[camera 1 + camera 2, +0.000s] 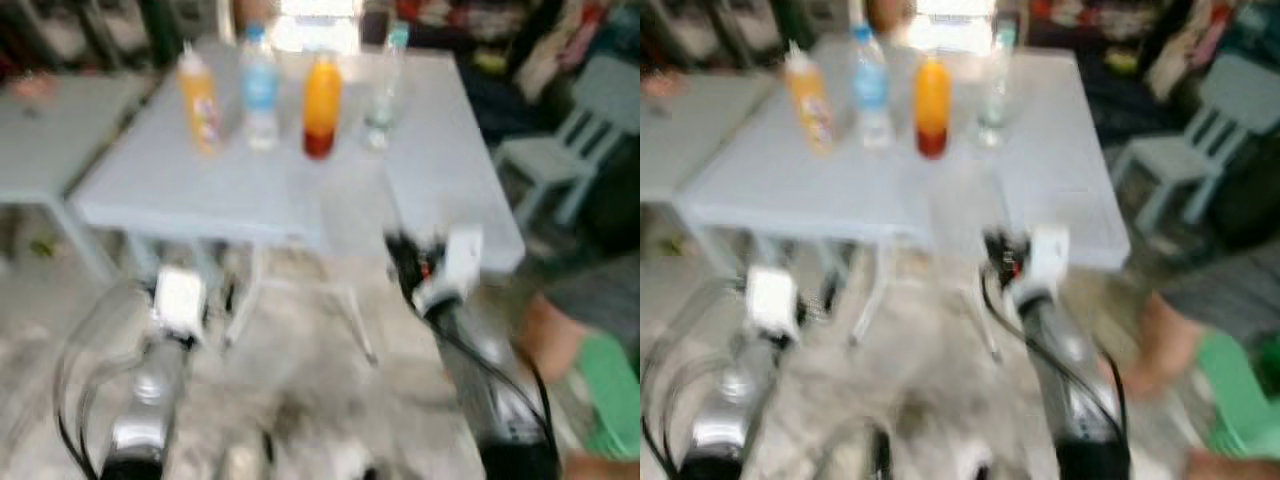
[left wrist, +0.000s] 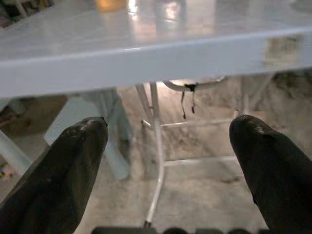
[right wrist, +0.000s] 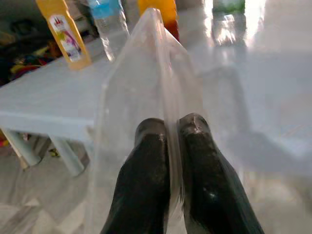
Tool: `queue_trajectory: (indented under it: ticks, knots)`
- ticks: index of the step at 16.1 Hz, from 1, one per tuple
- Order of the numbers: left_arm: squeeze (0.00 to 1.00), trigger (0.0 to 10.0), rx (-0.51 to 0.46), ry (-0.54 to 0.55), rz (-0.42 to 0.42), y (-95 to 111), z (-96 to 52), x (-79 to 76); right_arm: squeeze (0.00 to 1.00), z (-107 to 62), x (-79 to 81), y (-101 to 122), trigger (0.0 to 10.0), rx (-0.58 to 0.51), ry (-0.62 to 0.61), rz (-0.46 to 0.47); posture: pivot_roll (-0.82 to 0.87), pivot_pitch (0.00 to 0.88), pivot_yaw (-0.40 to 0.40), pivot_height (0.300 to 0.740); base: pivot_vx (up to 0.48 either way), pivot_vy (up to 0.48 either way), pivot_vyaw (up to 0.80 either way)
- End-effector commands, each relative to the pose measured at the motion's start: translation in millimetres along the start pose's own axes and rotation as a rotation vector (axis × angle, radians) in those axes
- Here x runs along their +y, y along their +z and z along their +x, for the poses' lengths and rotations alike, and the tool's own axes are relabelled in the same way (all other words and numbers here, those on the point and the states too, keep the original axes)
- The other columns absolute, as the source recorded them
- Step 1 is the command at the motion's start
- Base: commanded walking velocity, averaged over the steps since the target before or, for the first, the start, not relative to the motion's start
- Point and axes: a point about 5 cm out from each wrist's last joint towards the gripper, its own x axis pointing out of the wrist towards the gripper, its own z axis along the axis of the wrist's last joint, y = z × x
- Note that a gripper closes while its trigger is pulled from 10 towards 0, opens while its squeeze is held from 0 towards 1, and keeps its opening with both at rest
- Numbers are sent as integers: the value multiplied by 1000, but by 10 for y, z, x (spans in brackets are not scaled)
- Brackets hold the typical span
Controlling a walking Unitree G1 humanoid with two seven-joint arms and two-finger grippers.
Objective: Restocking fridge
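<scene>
the right gripper (image 3: 169,127) is pinched closed on a clear plastic sheet (image 3: 141,73), kept upright, probably for carrying. the left gripper (image 2: 165,141) is wide open and empty, below the edge of the table (image 1: 250,190). four bottles (image 1: 320,105) stand in a row at the far side, not yet picked up for the fridge.

A pale table (image 1: 300,200) stands ahead at 12 o'clock. Four bottles (image 1: 261,90) are lined across its far side, with narrow gaps left between them; the near half of the tabletop is left bare. Under the edge, thin white legs (image 2: 157,161) and crossbars are seen in front of the left gripper (image 2: 165,141), whose fingers are spread wide. A chair (image 1: 560,150) is placed at 2 o'clock, and a person's leg (image 1: 545,340) at 4 o'clock.
</scene>
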Motion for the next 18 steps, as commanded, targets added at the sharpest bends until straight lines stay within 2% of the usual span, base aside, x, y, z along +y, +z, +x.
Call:
queue_trajectory:
  ticks: [1,2,3,4,5,8,14,18]
  knots:
    - [0,10000,-30,4,21,90,52,27,0,30,-22,45,10000,-16,-7,18,32,0,-17,740,-337,0,0]
    - [0,10000,-31,2,23,91,52,25,0,42,-26,62,4353,-27,1,38,32,0,-17,740,-337,0,0]
    - [0,10000,-32,1,24,91,50,25,0,46,-24,72,3412,-28,7,40,33,0,-17,740,-337,0,0]
    - [0,10000,-32,0,26,90,51,27,0,50,-19,73,8510,-28,8,38,34,0,-18,740,-334,0,0]
    - [0,10000,-32,1,29,87,53,32,0,59,-3,78,10000,-29,17,34,35,0,-19,740,-337,0,0]
    - [0,10000,-31,0,33,76,55,24,0,62,83,124,10000,-63,93,14,38,0,-22,740,-324,0,173]
    - [0,10000,-46,-16,87,92,75,-59,0,50,149,109,10000,-49,160,2,41,0,-29,740,0,0,719]
    - [0,10000,-43,-16,92,75,77,-66,0,58,182,103,10000,-50,184,-4,42,0,-34,740,0,-292,719]
